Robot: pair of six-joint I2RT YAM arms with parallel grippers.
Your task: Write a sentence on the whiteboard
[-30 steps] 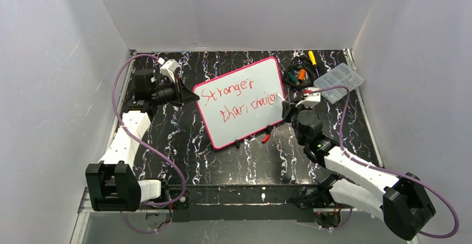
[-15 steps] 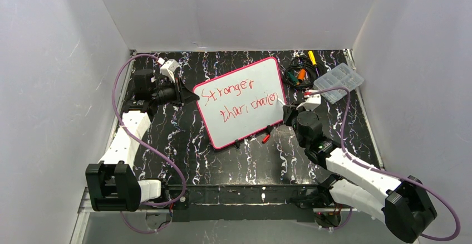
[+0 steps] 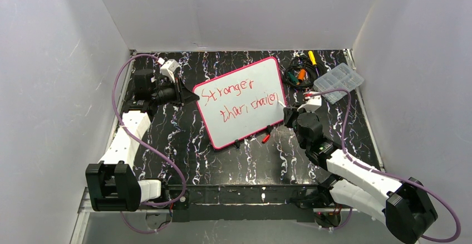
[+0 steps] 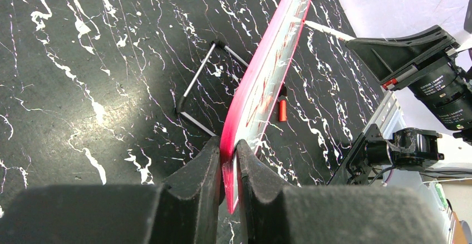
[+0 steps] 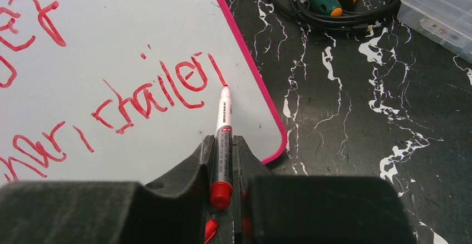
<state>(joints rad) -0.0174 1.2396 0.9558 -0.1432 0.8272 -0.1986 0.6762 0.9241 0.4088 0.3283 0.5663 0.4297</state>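
The whiteboard (image 3: 240, 102) is sitting in the middle of the black table (image 3: 250, 166), a bit toward the back. It is leaning up on a thin wire stand (image 4: 195, 80). The sentence (image 3: 239, 100) is running across it in red, in two slanted lines. The top line is saying "Stronger" and the lower one is looking like "than, chailer".

The left pincer (image 4: 228, 157) is pinching the board's left edge, with one finger on each side of the pink rim. The right pincer (image 5: 224, 146) is sitting at the board's right edge, across from the left one. It is squeezing a marker (image 5: 223, 124) with a red end between its fingers. The marker is pointing away from the pincer. Its tip is touching the board at the bottom of a short slanted red stroke, right after the last word. That spot is lying close to the pink rim on the right.

A small red piece (image 3: 266, 138) is lying on the table just beside the board's near edge, close to the little black clips (image 3: 236, 142). A bundle of black cables (image 3: 295, 77) with an orange and a green handle is lying near the board's far right corner. A clear plastic box (image 3: 338, 81) is sitting just right of the cables.
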